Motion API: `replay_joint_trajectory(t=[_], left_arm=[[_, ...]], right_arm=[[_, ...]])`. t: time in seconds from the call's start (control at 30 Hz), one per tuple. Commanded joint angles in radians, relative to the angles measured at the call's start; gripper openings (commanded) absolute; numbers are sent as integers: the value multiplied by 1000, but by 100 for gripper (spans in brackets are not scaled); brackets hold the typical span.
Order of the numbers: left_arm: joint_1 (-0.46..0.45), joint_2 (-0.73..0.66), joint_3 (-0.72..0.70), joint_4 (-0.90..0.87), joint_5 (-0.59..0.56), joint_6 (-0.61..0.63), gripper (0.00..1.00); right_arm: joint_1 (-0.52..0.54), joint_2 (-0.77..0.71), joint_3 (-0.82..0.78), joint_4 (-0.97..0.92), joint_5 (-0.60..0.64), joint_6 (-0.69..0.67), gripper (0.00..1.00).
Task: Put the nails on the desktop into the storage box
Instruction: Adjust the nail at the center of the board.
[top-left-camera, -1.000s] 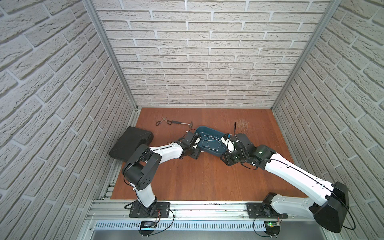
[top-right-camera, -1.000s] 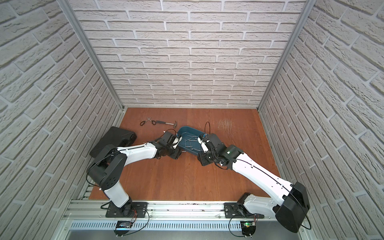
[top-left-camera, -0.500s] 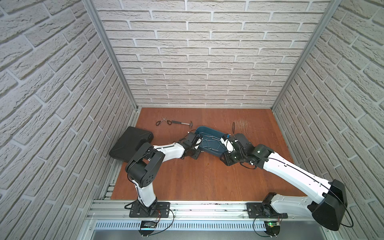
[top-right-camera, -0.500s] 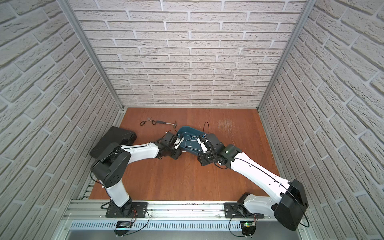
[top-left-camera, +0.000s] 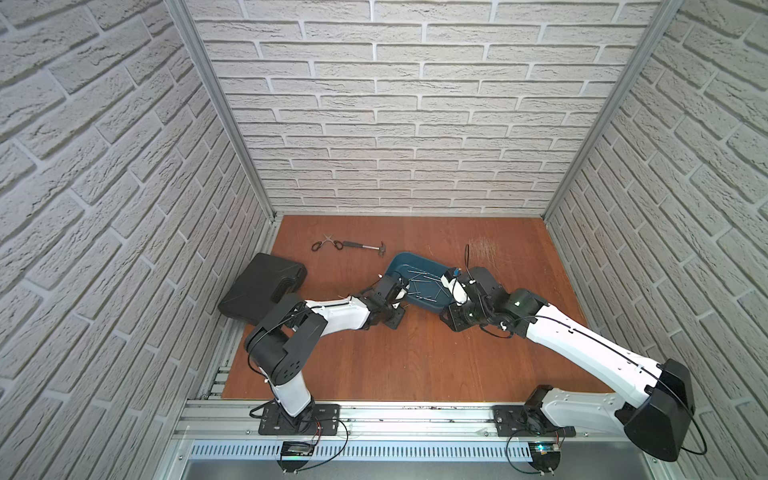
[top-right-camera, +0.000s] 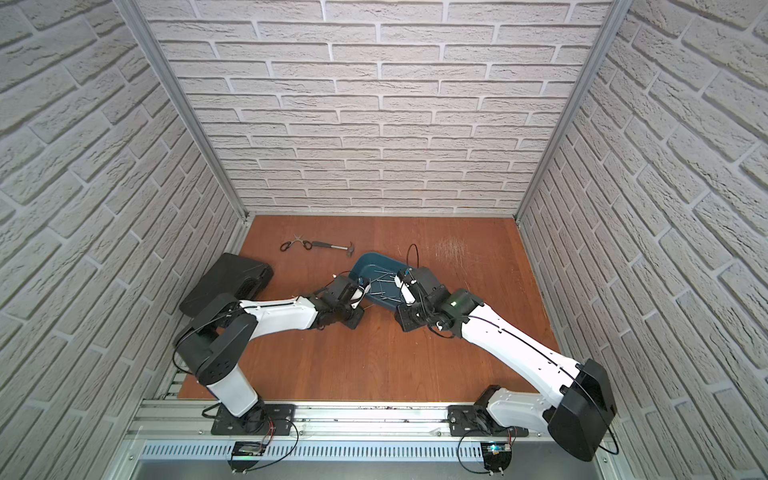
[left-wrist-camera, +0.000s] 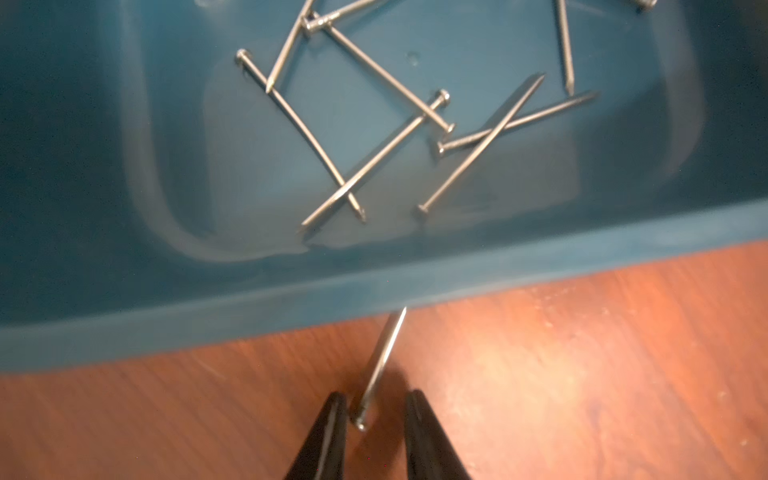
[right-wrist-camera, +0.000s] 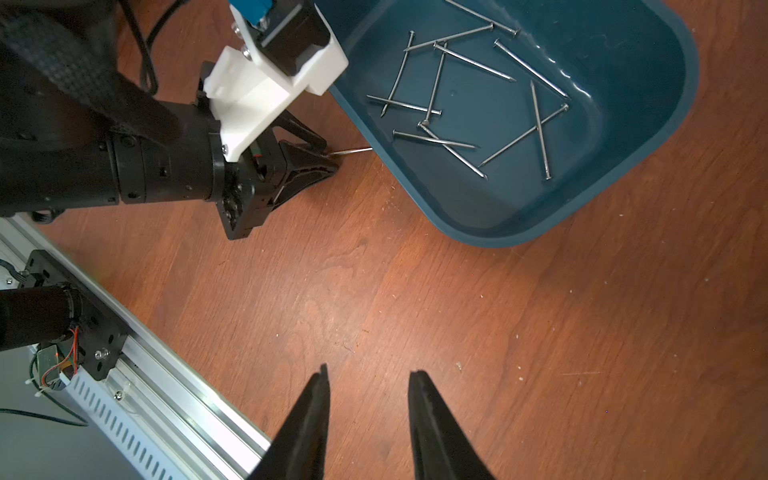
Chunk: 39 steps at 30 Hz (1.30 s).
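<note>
The teal storage box (top-left-camera: 398, 259) (top-right-camera: 365, 262) sits mid-desktop (top-left-camera: 415, 365) in both top views, with several nails (left-wrist-camera: 374, 166) (right-wrist-camera: 457, 108) lying crossed on its floor. One nail (left-wrist-camera: 382, 361) (right-wrist-camera: 353, 151) lies on the wood just outside the box rim (left-wrist-camera: 374, 286), its tip at the box wall. My left gripper (left-wrist-camera: 377, 395) is down at the desktop with its jaws astride that nail's head end. They are narrowly open: the head is against one finger and a gap shows to the other. My right gripper (right-wrist-camera: 370, 371) hovers open over bare wood, holding nothing.
A black tool case (top-left-camera: 262, 286) lies at the left edge of the board. Scissors (top-left-camera: 326, 245) and a hammer (top-left-camera: 365, 247) lie at the back left. An aluminium rail (right-wrist-camera: 145, 374) runs along the front edge. Brick walls close in three sides.
The left gripper's jaws have narrowed around the nail on the wood. The right arm has shifted only slightly and its jaws are unchanged.
</note>
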Motion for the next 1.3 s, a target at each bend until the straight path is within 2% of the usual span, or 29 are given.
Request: replay_joint_trajectory(t=[0.0, 0.37, 0.7, 1.27], left_arm=[[-28, 28, -37, -71, -1, -31, 19], [-59, 51, -28, -123, -27, -83, 0], [-133, 8, -66, -172, -50, -137, 0], [-190, -267, -101, -335, -137, -195, 0]], right_arm=[[3, -38, 13, 18, -1, 10, 35], [3, -76, -14, 13, 12, 15, 36], [3, -58, -23, 42, -2, 23, 35], [3, -50, -43, 72, -14, 29, 35]])
